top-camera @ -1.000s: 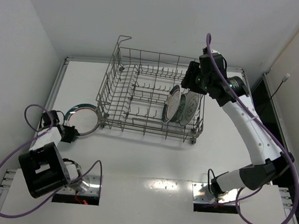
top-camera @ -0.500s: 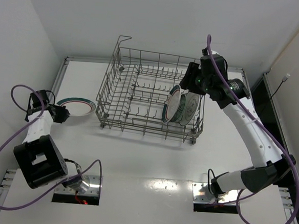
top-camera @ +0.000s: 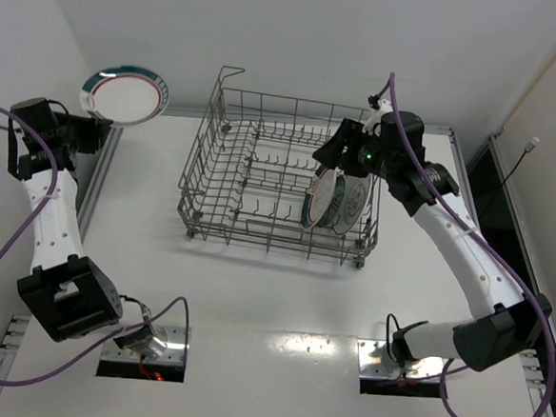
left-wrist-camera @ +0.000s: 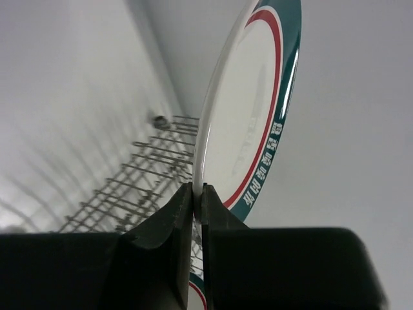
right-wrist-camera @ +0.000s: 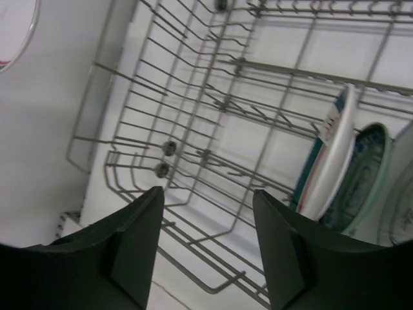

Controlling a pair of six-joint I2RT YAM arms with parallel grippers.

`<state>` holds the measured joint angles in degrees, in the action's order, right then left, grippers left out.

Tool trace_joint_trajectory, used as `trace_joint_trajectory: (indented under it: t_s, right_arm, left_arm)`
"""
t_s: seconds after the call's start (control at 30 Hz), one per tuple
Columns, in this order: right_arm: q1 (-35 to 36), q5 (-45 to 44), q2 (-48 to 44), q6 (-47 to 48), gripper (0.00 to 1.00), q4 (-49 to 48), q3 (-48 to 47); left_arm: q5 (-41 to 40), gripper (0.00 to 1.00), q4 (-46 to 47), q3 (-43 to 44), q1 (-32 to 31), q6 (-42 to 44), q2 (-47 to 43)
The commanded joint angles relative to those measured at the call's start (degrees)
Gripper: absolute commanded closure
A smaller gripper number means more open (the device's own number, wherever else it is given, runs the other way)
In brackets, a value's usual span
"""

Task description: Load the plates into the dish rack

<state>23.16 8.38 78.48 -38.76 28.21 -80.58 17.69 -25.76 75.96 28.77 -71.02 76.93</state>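
Left arm (top-camera: 55, 226) reaches high, jaws clamped; right arm (top-camera: 467, 258) stretches forward, jaws parted.

Top external: fixed high above and behind both arm bases (top-camera: 145, 340), facing down over the table (top-camera: 253, 293), dish rack (top-camera: 280, 175) mid-frame. Left wrist: close along its own fingers (left-wrist-camera: 155, 258), edge-on to the white plate (left-wrist-camera: 251, 129), rack distant at lower left. Right wrist: close over the rack, facing down into the tines, sharing rack and standing plates (right-wrist-camera: 337, 158) with the overhead.
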Motion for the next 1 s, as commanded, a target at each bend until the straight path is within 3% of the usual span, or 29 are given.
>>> trace_joint_trajectory:
  t_s: [0.0,0.07,0.1,0.2,0.3,0.43,0.83,0.93,0.97]
  right_arm:
    - [-1.4,9.4,-3.9,-3.8,0.43,-14.4,4.4]
    - [-2.8,13.0,-6.5,-7.4,0.24,-23.3,9.5]
    - [-3.5,17.1,-7.2,-9.3,0.21,-27.0,11.2]
    - [-5.3,24.5,-7.2,-17.4,0.18,-41.9,16.8]
    - [-5.8,26.7,-6.6,-21.8,0.18,-51.5,19.7]
    - [-5.3,26.0,-7.3,-23.6,0.14,-57.1,23.4]
    - [-5.3,24.2,-7.8,-21.8,0.13,-53.7,22.7]
    - [-5.3,23.6,-7.8,-21.8,0.19,-53.2,22.7]
    - [-5.3,23.6,-8.3,-21.8,0.37,-52.6,22.7]
  left_arm:
    - [8.7,1.0,11.5,3.3,-3.2,-2.7,-0.5]
    - [14.6,1.0,18.0,0.2,-5.0,-5.4,-0.5]
    - [17.3,1.0,28.5,-2.2,-5.8,-7.5,-1.1]
    - [22.6,1.0,47.5,-11.6,-11.9,-16.8,-2.6]
    - [22.0,1.0,44.9,-12.7,-19.8,-13.7,-4.5]
    - [22.5,1.0,45.4,-13.8,-27.7,-12.9,-5.0]
    - [17.7,1.0,41.1,-13.8,-42.8,-7.7,-7.3]
    - [16.9,1.0,39.6,-15.0,-45.9,-7.1,-7.3]
    - [16.9,1.0,39.6,-15.1,-46.4,-7.1,-7.3]
